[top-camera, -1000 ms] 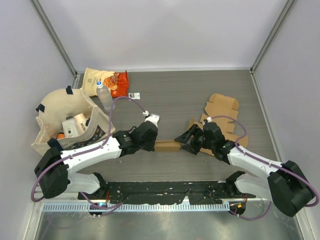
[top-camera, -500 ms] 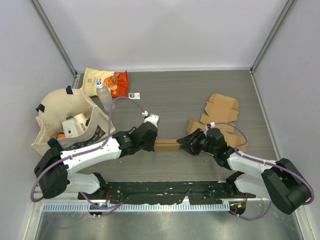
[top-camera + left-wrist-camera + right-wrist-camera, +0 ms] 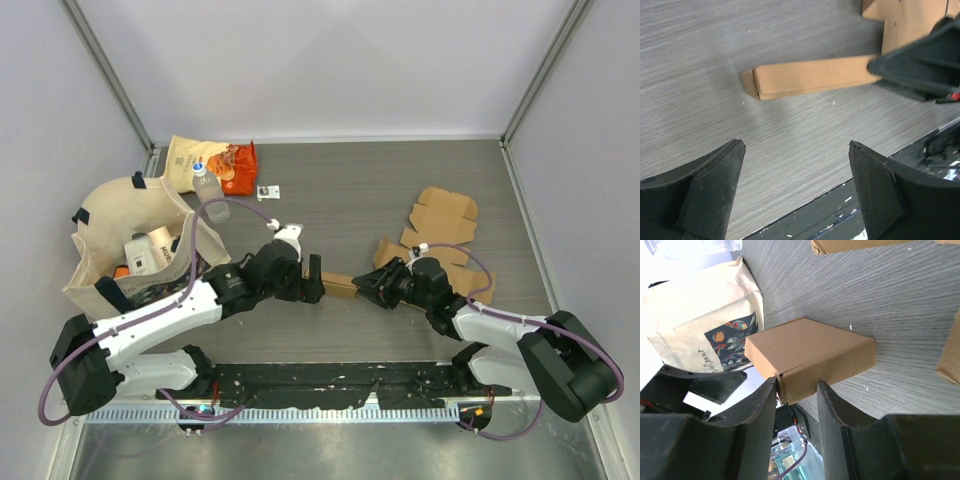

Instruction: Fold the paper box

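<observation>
Releasing its hold since the earlier frame, the left end effector (image 3: 314, 280) has stayed in nearly the same place in the overhead view and now stands wide, just off the left end of the paper box (image 3: 340, 287). The right end effector (image 3: 368, 287) has closed onto the box's right end at the lower middle of the tabletop (image 3: 350, 190). Spare flat cardboard blanks (image 3: 445, 220) lie to the right of centre and a tote bag (image 3: 130, 240) sits at the left edge. From the left wrist, the box (image 3: 810, 77) lies flat across the upper middle of the frame, closed into a slim block. It is well clear of the spread fingers (image 3: 715, 190) at the bottom, and the right end effector (image 3: 920, 60) covers its right end. From the right wrist, the two fingers (image 3: 760, 415) pinch the near corner of the box (image 3: 810, 357) at centre, holding it narrowly, with the tote bag's floral print at the left. Judging by this handover, the folding looks largely done, with the box passed to the right arm's sole grip. Any last flap would have to be tucked or pressed from the freed left side.
</observation>
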